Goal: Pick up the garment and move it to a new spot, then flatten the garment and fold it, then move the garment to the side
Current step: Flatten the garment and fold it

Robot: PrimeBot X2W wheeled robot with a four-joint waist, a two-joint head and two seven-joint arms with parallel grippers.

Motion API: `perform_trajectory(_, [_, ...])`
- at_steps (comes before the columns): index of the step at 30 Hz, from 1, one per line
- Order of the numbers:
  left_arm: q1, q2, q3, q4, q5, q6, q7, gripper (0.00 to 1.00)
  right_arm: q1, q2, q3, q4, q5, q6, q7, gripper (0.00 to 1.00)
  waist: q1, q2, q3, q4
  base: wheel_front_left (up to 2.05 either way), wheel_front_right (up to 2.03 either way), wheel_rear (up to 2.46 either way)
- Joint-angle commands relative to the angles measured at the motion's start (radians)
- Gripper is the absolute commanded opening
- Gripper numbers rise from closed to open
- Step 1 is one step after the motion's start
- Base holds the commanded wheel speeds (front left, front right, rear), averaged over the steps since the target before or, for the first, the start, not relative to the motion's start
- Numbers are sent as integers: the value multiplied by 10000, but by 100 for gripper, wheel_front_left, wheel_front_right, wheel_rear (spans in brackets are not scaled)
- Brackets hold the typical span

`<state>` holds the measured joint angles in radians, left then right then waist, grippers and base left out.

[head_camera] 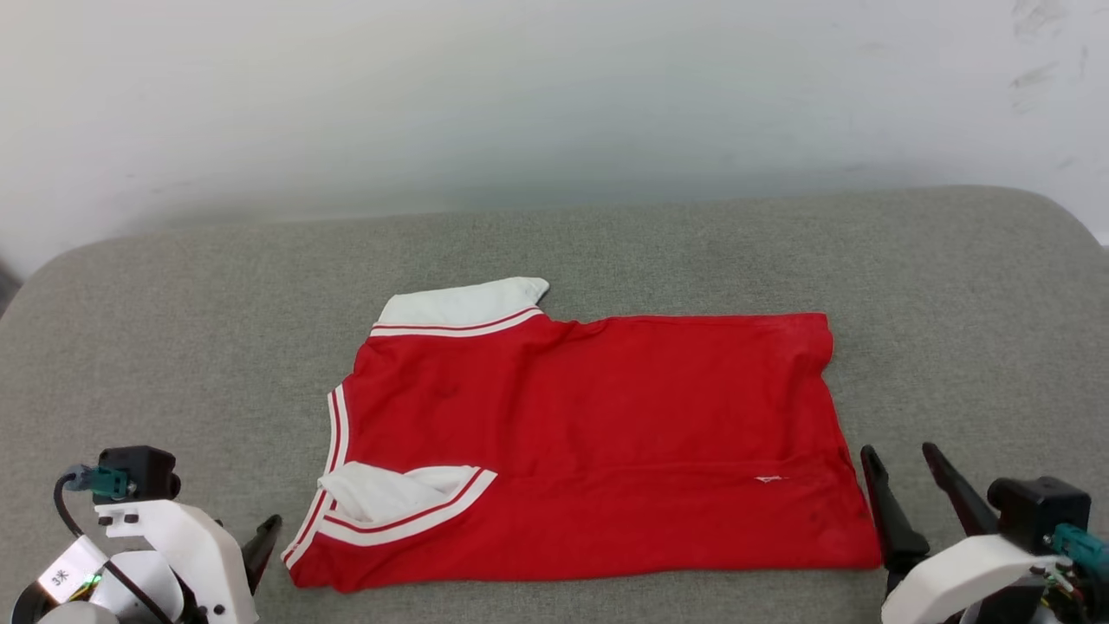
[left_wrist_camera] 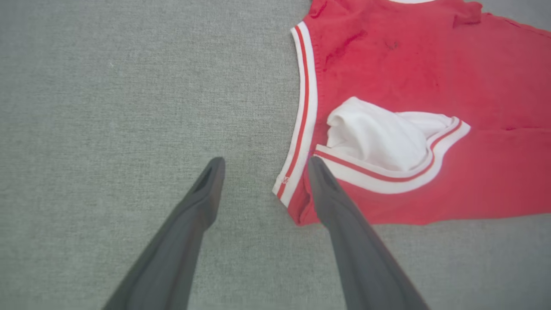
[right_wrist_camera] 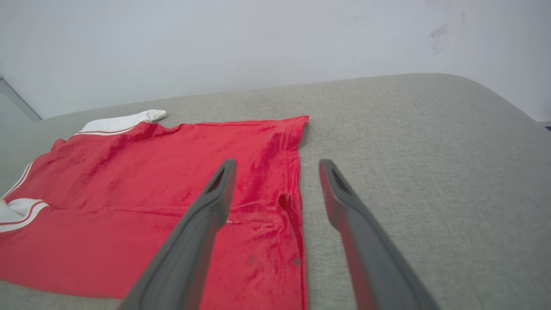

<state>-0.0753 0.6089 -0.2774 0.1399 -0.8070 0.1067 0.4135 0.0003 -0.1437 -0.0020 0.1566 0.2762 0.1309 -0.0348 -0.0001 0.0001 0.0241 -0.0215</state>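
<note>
The garment (head_camera: 598, 433) lies folded lengthwise on the grey cushion, red side up, with one white sleeve (head_camera: 463, 305) sticking out at the back left and another white sleeve (head_camera: 390, 494) folded onto its front left. My left gripper (head_camera: 260, 542) is open just off the garment's front left corner. In the left wrist view the left gripper (left_wrist_camera: 265, 161) holds nothing, and its right finger (left_wrist_camera: 331, 193) lies over the garment's (left_wrist_camera: 430, 64) striped corner. My right gripper (head_camera: 898, 451) is open beside the front right corner. In the right wrist view the right gripper (right_wrist_camera: 277, 162) straddles the hem edge of the garment (right_wrist_camera: 150, 172).
The grey cushion (head_camera: 606, 243) has rounded back corners and ends at a white wall (head_camera: 520, 104). Bare fabric surrounds the garment on the left, right and far side.
</note>
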Motion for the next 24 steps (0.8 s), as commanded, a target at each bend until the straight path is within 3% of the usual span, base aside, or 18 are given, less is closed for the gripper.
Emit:
perform_trajectory(1, [141, 58, -2, -143, -65, 38, 144, 100, 186, 77, 15, -122, -32, -4, 56, 100, 1, -1, -77, -61, 0, 0, 0])
perform_trajectory(2, [413, 319, -20, -582, -444, 227, 1088, 100, 541, 228, 88, -663, -135, -4, 306, 100, 1, -1, -101, -223, 0, 0, 0])
perform_trajectory(6, [672, 467, -16, -1021, -870, 499, 1919, 100, 757, 459, 228, -1334, -127, -4, 568, 100, 1, -1, 152, -595, 0, 0, 0])
perform_trajectory(14, [302, 276, -142, -563, -1029, 644, 2267, 100, 406, 514, 348, -1735, 0, -4, 770, 100, 1, -1, 995, -1058, 0, 0, 0])
perform_trajectory(18, [285, 25, -302, -182, -1232, 491, 2411, 100, 341, 464, 282, -1639, 181, -4, 978, 100, 1, -1, 1247, -1151, 0, 0, 0])
perform_trajectory(19, [304, -56, -401, -98, -1287, 418, 2519, 95, 328, 438, 247, -1621, 208, -4, 1000, 100, 1, -1, 1274, -1157, 0, 0, 0])
perform_trajectory(20, [312, -145, -472, -19, -1369, 397, 2569, 59, 309, 408, 185, -1611, 248, -4, 1038, 100, 1, -1, 1293, -1154, 0, 0, 0])
perform_trajectory(22, [356, -291, -607, 49, -1442, 342, 2712, 13, 252, 368, 52, -1593, 304, -4, 1109, 100, 1, -1, 1318, -1136, 0, 0, 0])
perform_trajectory(23, [365, -364, -668, 80, -1475, 310, 2771, 0, 213, 360, -30, -1600, 342, -4, 1126, 100, 1, -1, 1323, -1113, 0, 0, 0])
perform_trajectory(24, [350, -426, -709, 97, -1500, 284, 2814, 0, 183, 322, -114, -1598, 368, -4, 1174, 100, 1, -1, 1330, -1091, 0, 0, 0])
